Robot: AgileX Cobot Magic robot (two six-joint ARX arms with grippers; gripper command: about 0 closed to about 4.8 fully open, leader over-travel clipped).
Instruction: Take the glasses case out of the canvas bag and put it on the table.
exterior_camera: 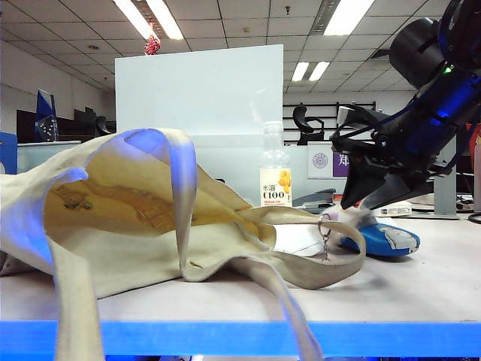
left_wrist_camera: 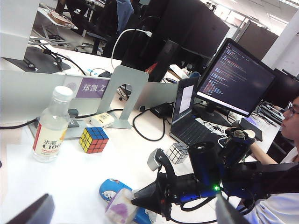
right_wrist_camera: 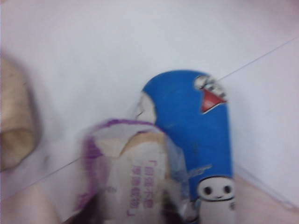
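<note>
Glasses case (exterior_camera: 385,239) lay on table (exterior_camera: 421,289), right of canvas bag (exterior_camera: 143,226), outside it. Right gripper (exterior_camera: 359,207) hung over case's left end beside whitish wrapper (right_wrist_camera: 128,179); finger spread unclear, view blurred. Left gripper (left_wrist_camera: 135,215) spread wide, raised above table.

Bright blue glasses case (right_wrist_camera: 196,135) with white cartoon print; beige canvas bag (exterior_camera: 128,218); wrapper (right_wrist_camera: 135,182) whitish, purple-edged, possibly printed.
</note>
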